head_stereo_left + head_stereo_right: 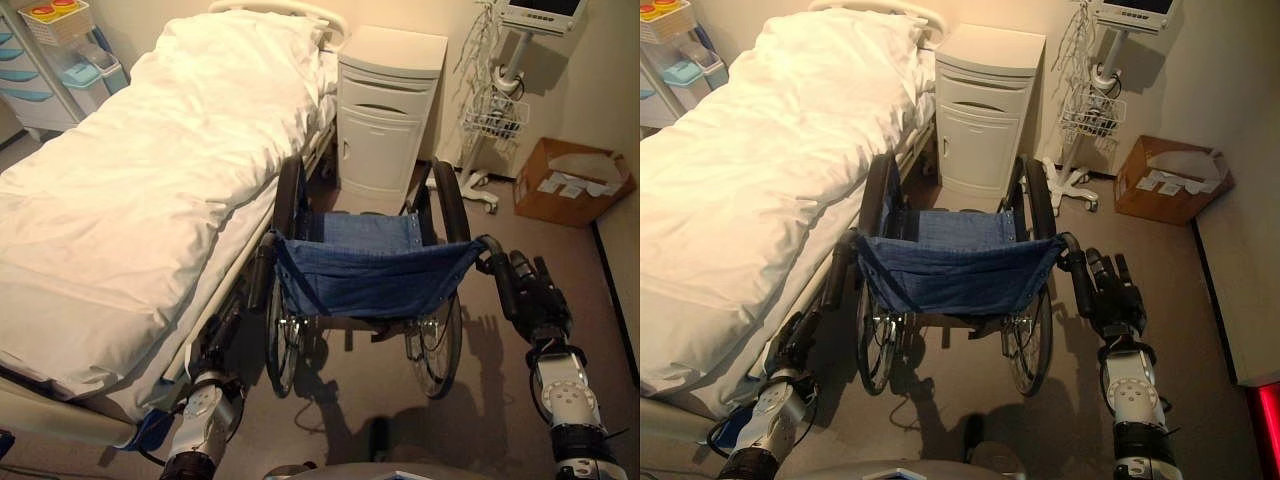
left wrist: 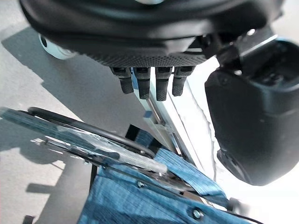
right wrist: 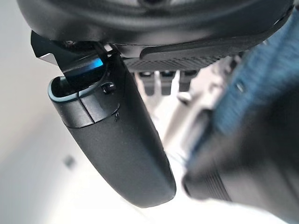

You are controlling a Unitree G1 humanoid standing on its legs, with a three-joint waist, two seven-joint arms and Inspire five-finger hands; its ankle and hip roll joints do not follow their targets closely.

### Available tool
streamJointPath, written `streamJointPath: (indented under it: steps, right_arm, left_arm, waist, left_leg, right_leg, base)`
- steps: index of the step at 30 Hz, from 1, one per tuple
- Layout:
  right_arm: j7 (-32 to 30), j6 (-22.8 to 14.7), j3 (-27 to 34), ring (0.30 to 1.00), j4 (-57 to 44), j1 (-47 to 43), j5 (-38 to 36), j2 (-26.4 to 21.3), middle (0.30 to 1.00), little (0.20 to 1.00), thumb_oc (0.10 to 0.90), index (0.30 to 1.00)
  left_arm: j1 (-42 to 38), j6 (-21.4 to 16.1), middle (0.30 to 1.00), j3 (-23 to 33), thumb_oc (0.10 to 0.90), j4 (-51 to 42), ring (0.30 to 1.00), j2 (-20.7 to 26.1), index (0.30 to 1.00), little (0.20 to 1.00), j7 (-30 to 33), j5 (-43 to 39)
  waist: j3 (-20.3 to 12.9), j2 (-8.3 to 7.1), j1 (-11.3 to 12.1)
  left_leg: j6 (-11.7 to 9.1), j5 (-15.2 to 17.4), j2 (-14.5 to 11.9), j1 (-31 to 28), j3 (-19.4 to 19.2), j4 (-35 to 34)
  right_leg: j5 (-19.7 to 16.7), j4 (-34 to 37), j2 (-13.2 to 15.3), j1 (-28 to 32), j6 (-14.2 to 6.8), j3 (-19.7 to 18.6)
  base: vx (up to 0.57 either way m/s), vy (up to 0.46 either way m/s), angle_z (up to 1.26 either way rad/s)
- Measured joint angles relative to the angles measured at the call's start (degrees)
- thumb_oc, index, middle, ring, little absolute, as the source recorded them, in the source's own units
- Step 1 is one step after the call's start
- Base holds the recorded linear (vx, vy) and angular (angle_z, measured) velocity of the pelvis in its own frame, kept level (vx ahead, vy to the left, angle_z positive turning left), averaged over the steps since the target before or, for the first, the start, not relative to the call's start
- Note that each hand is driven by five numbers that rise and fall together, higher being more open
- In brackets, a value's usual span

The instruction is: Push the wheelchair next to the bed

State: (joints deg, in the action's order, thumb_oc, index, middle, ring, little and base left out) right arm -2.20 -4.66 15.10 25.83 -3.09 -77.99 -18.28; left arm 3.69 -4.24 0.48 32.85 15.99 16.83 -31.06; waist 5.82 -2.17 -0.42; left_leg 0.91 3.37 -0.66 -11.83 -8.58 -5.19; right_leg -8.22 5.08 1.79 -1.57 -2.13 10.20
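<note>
Wheelchair [image 1: 370,270] sits right alongside the bed [image 1: 150,200], its left wheel just beside the bed frame, blue fabric seat and backrest facing away from the robot, toward the white bedside cabinet [image 1: 385,110] ahead. Bed's covered w/ a white duvet.

Right hand [image 1: 535,295] is at the chair's right push handle, behind the backrest. In the right wrist view the fingers [image 3: 161,84] point straight out past the palm, thumb sticking out beside them, so it looks relaxed, not clenched; the dark handle end shows blurred nearby, and whether the palm is pressing on it can't be told.

Left hand [image 1: 800,345] is low, in the narrow gap btwn bed edge and left wheel, near the left push handle. Left wrist view: fingers [image 2: 149,84] only slightly bent, nothing gripped, w/ the wheel rim and blue fabric beyond them.

Further back: monitor stand w/ wire basket [image 1: 495,115] beside the cabinet, cardboard box [image 1: 570,180] on the floor to its right, trolley w/ blue trays [image 1: 50,60] on the bed's far-left side.
</note>
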Motion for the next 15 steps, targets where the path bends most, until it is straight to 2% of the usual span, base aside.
streamJointPath:
  steps: [3, 5, 9, 15]
  right_arm:
    - [-0.3, -4.3, 2.3, 0.900, 1.7, 0.7, -8.2, 4.3, 0.900, 0.900, 0.800, 0.900]
    - [-0.3, -5.4, 2.5, 0.900, 4.4, 1.4, -10.7, 6.6, 0.900, 0.900, 0.800, 0.900]
    - [-2.1, -5.0, 2.3, 0.900, 17.4, 2.9, -10.0, 9.0, 0.900, 0.900, 0.800, 0.900]
    - [-1.8, -2.0, 2.2, 0.900, 25.6, 7.1, -7.8, 10.6, 0.900, 0.900, 0.800, 0.900]
  left_arm:
    - [0.8, -0.1, 0.900, -0.1, 0.800, 2.5, 0.900, 0.0, 0.900, 0.900, -1.0, 1.8]
    - [1.0, -0.3, 0.900, -0.2, 0.800, 4.5, 0.900, 0.0, 0.900, 0.900, -1.8, 2.2]
    - [1.1, -1.3, 0.900, -0.2, 0.800, 9.9, 0.900, -0.6, 0.900, 0.900, -4.1, 2.2]
    - [2.7, -3.0, 0.900, -0.1, 0.800, 15.4, 0.900, -2.5, 0.900, 0.900, -7.4, 1.3]
  waist:
    - [-0.3, -0.17, -0.2]
    - [-0.4, -0.24, -0.3]
    - [-1.3, 0.14, -0.1]
    - [-2.0, 1.19, -0.2]
  left_leg:
    - [0.0, 0.0, 0.1, -0.1, -0.4, 0.0]
    - [0.0, 0.0, 0.1, -0.2, -1.4, 0.0]
    - [0.2, 0.1, 0.2, -0.2, -1.4, 0.0]
    - [0.3, 0.2, 0.2, 0.0, -1.6, -0.4]
  right_leg:
    - [0.0, 0.0, 0.0, 0.0, 0.0, -0.2]
    - [0.0, 0.0, 0.0, 0.0, 0.0, -0.3]
    - [0.0, 0.0, 0.2, 0.0, -0.1, -0.3]
    - [0.1, 0.0, 0.5, -0.2, 0.0, -0.3]
  base:
    - [-0.01, 0.008, -0.03]
    - [0.00, 0.009, -0.05]
    - [0.00, 0.000, 0.00]
    - [0.00, 0.000, 0.00]
